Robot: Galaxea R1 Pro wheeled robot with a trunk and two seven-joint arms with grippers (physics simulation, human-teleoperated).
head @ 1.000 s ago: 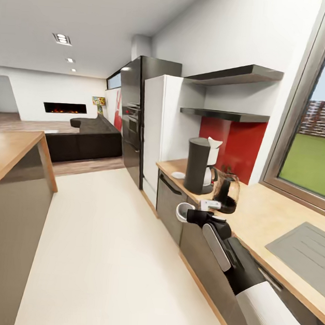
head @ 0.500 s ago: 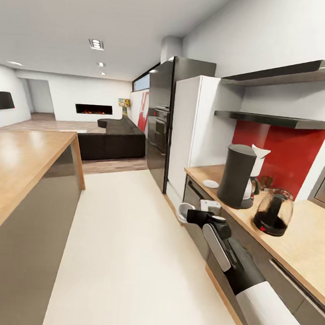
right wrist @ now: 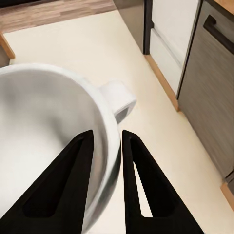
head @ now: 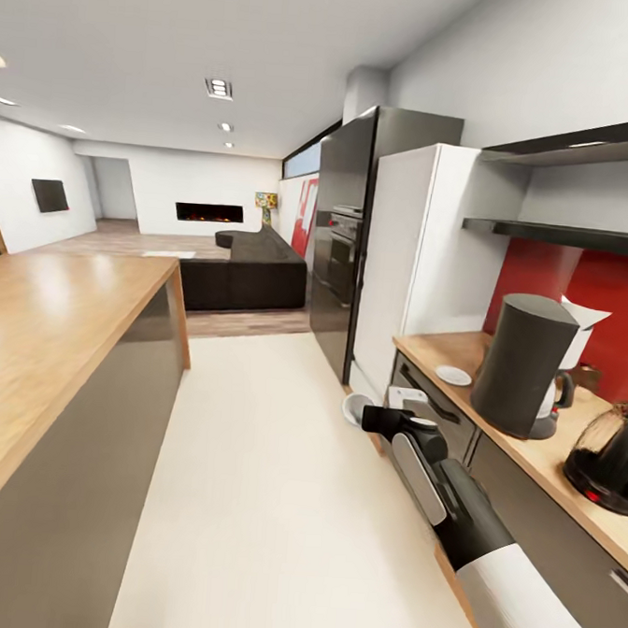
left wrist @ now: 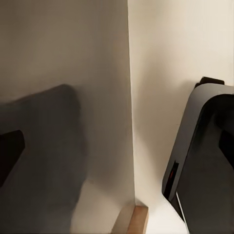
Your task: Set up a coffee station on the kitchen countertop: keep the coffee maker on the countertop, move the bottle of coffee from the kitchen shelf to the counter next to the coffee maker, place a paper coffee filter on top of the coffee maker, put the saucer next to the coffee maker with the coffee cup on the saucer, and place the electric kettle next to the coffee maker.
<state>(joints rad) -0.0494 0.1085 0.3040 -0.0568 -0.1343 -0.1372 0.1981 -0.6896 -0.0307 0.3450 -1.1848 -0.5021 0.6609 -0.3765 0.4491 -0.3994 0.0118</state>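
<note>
From the head, the right gripper (head: 370, 417) is holding the small white coffee cup (head: 355, 409) over the floor, short of the light-wood counter (head: 529, 453). One flat white saucer (head: 453, 374), one dark grey coffee maker (head: 524, 366) and one glass electric kettle (head: 611, 457) are waiting there; the cup should be kept level and lowered centred on the saucer. At the right wrist, dark fingers (right wrist: 134, 180) are pinching the cup's rim (right wrist: 105, 141). The left fingers' state cannot be told.

countertop (head: 528, 465) | saucer (head: 453, 374) | coffee maker (head: 524, 366) | kettle (head: 611, 456)

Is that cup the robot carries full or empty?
Empty: the cup's pale inside shows bare in the right wrist view, its rim pinched by the right end effector.
</note>
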